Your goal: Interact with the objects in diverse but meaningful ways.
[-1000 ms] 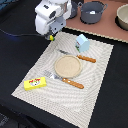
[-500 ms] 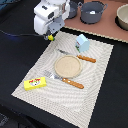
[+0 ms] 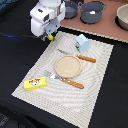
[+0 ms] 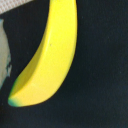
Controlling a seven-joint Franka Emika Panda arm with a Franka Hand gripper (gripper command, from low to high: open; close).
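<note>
The banana (image 4: 50,60) lay under your hand (image 3: 48,36), which was open; next you needed a grasp.

A black table (image 3: 107,95) carries everything. A pale woven placemat (image 3: 95,100) lies across its middle, and a reddish-brown mat (image 3: 107,27) lies at the far side toward the exterior view's right. A yellow banana (image 4: 47,57) rests directly on the dark surface just off the placemat's far left corner, largely hidden under the arm in the exterior view, its green tip nearest the placemat
</note>
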